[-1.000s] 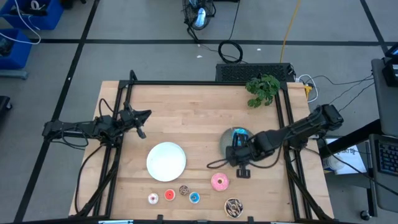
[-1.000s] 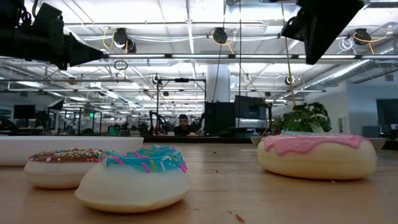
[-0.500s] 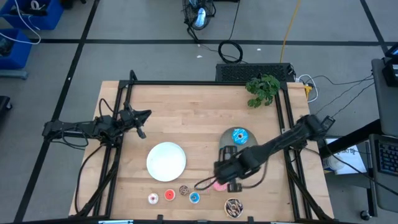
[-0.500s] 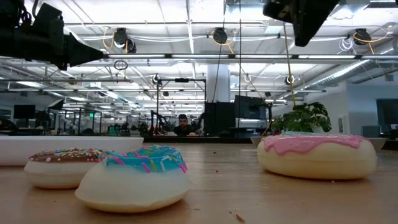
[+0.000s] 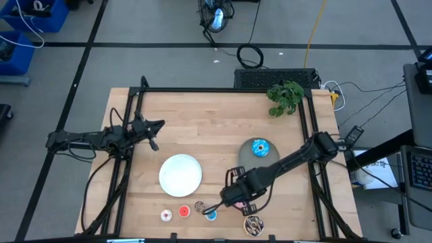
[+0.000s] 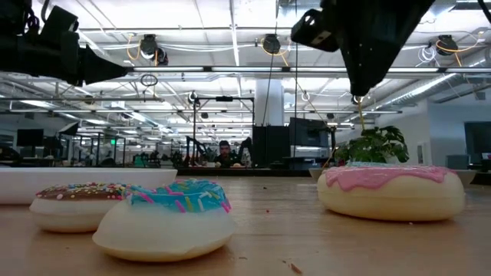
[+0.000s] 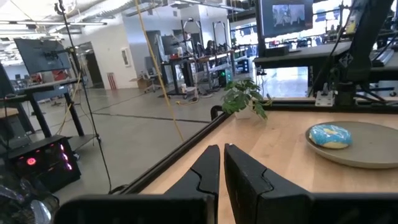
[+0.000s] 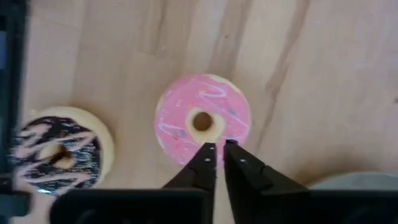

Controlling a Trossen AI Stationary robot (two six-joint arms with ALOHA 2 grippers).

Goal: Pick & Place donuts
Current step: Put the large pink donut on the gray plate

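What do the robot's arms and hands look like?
Both arms are thin and black, made of jointed tube pieces with black cables looping along them. The left hand and the right hand each end in two flat, dark, pointed fingers. I can't see any markings or colours on them.

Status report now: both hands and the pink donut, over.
Right hand shut, empty, above pink donut. Left hand shut, waiting at left table edge. Blue donut on grey plate. Nothing blocking.
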